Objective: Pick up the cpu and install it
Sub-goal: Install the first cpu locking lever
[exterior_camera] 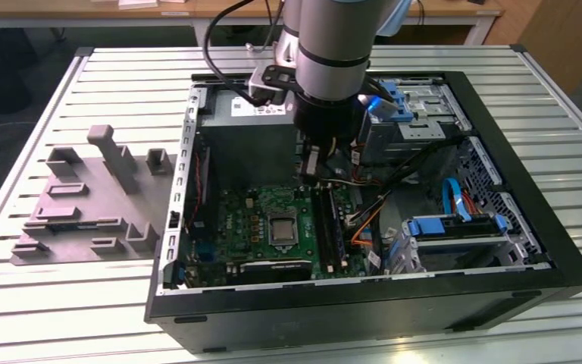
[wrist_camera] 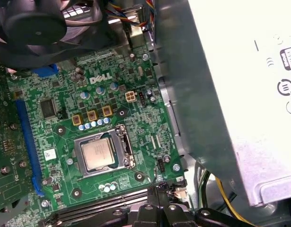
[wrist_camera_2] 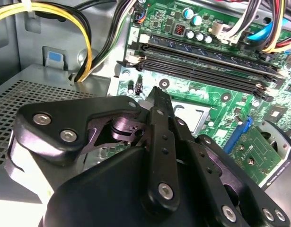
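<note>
The cpu [wrist_camera: 99, 155], a small square chip with a silvery top, lies flat inside the metal-framed socket [wrist_camera: 125, 146] on the green motherboard [wrist_camera: 136, 113]. In the exterior view the cpu [exterior_camera: 284, 227] sits mid-board in the open computer case [exterior_camera: 533, 250]. My gripper [exterior_camera: 311, 178] hangs above the board, just beyond the socket on the power-supply side. Its fingers [wrist_camera_2: 157, 113] are pressed together with nothing between them. In the first wrist view the gripper [wrist_camera: 158, 193] hangs apart from the chip. The socket frame [wrist_camera_2: 195, 113] peeks out behind the gripper [wrist_camera_2: 155, 92].
A large grey power-supply box [wrist_camera: 249, 94] with a white label stands close beside the gripper. A black fan [wrist_camera: 36, 26], memory slots [wrist_camera_2: 207, 64], cable bundles [wrist_camera_2: 83, 42] and blue-latched drive cages [exterior_camera: 453, 227] crowd the case. A grey fixture tray [exterior_camera: 89, 201] lies outside on the slatted table.
</note>
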